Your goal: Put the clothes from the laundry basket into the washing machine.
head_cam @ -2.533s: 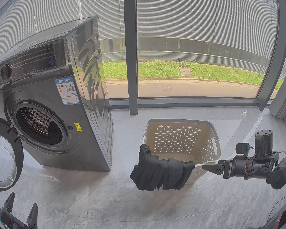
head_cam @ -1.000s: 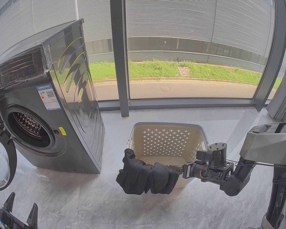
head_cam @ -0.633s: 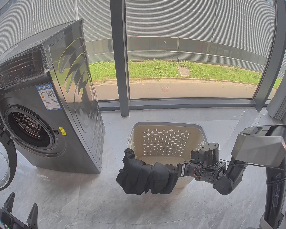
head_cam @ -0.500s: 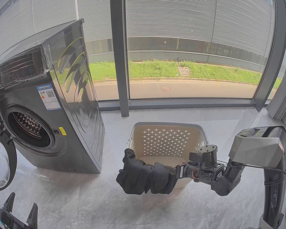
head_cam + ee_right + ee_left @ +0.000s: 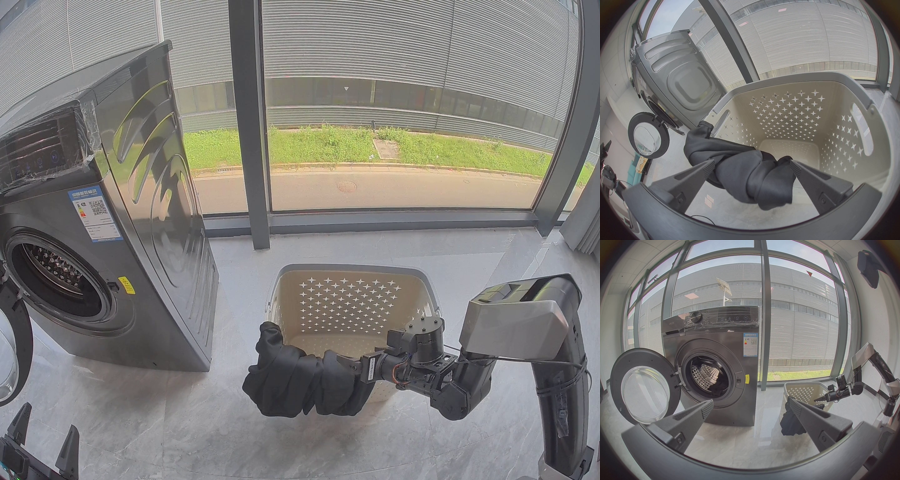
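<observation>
The black cloth garment (image 5: 306, 382) hangs over the near-left rim of the cream perforated plastic laundry basket (image 5: 350, 270), between the spread fingers of the right gripper (image 5: 752, 164).

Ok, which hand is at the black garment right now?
The right hand, open and straddling the black garment draped over the near rim of the laundry basket. The left hand sits low, apart, near the washing machine door.

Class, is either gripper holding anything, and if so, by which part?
Nothing is held. The right gripper is open, its fingers flanking the dark garment draped over the basket rim; the left gripper is open and empty.
</observation>
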Robot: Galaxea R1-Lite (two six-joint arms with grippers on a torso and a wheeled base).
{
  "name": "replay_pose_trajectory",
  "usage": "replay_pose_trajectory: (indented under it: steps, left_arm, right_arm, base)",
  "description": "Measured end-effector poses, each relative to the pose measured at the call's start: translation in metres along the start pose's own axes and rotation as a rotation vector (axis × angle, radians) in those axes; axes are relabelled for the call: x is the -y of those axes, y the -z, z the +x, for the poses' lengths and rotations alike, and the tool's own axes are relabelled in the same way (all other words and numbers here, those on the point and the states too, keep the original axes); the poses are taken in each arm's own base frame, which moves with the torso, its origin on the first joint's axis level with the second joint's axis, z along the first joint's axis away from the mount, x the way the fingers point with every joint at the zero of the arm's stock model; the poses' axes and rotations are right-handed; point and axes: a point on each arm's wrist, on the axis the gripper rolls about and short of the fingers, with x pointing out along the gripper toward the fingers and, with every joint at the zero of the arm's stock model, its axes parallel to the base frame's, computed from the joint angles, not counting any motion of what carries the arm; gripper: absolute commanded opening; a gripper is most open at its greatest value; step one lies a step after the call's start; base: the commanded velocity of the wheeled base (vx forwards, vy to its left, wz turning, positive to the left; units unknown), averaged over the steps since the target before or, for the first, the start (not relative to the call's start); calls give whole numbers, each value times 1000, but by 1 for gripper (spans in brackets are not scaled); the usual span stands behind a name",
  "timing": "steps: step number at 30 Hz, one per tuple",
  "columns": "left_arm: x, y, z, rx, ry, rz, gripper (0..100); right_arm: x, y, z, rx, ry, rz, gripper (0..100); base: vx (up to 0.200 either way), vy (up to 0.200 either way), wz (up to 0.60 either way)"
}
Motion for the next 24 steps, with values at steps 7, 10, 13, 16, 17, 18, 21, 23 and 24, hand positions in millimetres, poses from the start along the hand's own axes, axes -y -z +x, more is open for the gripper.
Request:
replay_pose_trajectory:
  steps: [7, 10, 13, 16, 17, 18, 21, 23, 24]
  left_arm:
    - [0, 0, 0, 0, 1, 0, 100]
    - [0, 0, 0, 0, 0, 0, 100]
    - [0, 0, 0, 0, 0, 0, 100]
    - [0, 0, 0, 0, 1, 0, 100]
    - [0, 0, 0, 0, 1, 0, 100]
    - [0, 0, 0, 0, 1, 0, 100]
    - [0, 0, 0, 0, 1, 0, 100]
    - [0, 0, 0, 0, 1, 0, 100]
    - [0, 0, 0, 0, 1, 0, 100]
  right_arm:
    - [1, 7, 4, -13, 0, -7, 100]
    - [2, 10, 5, -23, 4, -7, 100]
    - [1, 13, 6, -30, 4, -8, 100]
    - [1, 13, 6, -31, 1, -10, 100]
    - [0, 13, 6, -30, 1, -10, 100]
    - [0, 13, 6, -29, 1, -11, 100]
    - [0, 12, 7, -24, -1, -11, 100]
    - [0, 12, 8, -21, -3, -13, 100]
    - [0, 11, 9, -20, -3, -12, 100]
  base:
    - [0, 0, 0]
    - [0, 0, 0]
    - [-133, 0, 0]
    - [-133, 0, 0]
    - [0, 0, 0]
    - [0, 0, 0]
    - [0, 0, 0]
    - [0, 0, 0]
    - [0, 0, 0]
